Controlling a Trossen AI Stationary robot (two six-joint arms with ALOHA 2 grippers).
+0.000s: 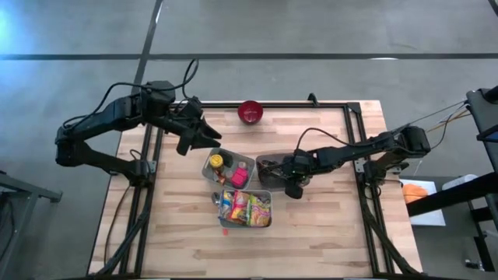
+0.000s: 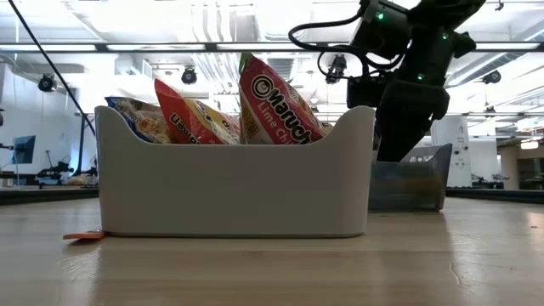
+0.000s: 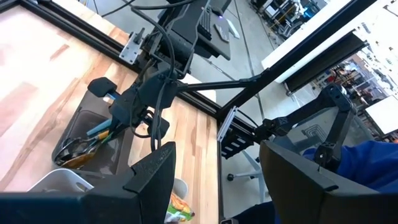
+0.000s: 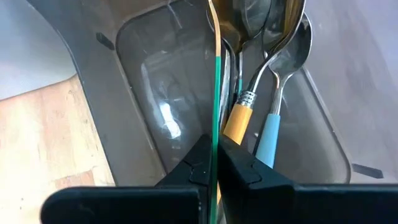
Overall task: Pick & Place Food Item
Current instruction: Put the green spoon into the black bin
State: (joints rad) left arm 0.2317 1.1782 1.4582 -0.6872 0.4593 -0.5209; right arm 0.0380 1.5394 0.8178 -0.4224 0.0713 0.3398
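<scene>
My right gripper (image 4: 214, 140) points down into a dark grey bin (image 4: 93, 74) near the table's middle (image 1: 263, 160). It is shut on a thin flat utensil (image 4: 215, 74) seen edge-on, green near the fingers and gold farther out. Spoons with an orange handle (image 4: 236, 121) and a light-blue handle (image 4: 268, 134) lie in the same bin. Ramen packets (image 2: 272, 102) stand in a white bin (image 2: 229, 183). My left gripper (image 1: 204, 134) hangs open, high over the table's far left, touching nothing. My right gripper pinches the utensil's green part (image 4: 216, 118) between its two fingers, which meet on its flat sides. The fingers come from above, slanting down, and lie along the utensil. The utensil reaches on past the fingertips beside the spoons; its far end leaves the picture.
A second white bin (image 1: 208, 175) with small food items stands left of the dark bin. The ramen bin (image 1: 223, 225) sits nearer the front edge. A red bowl (image 1: 250, 112) rests at the far edge. Bare wood lies at the front and left.
</scene>
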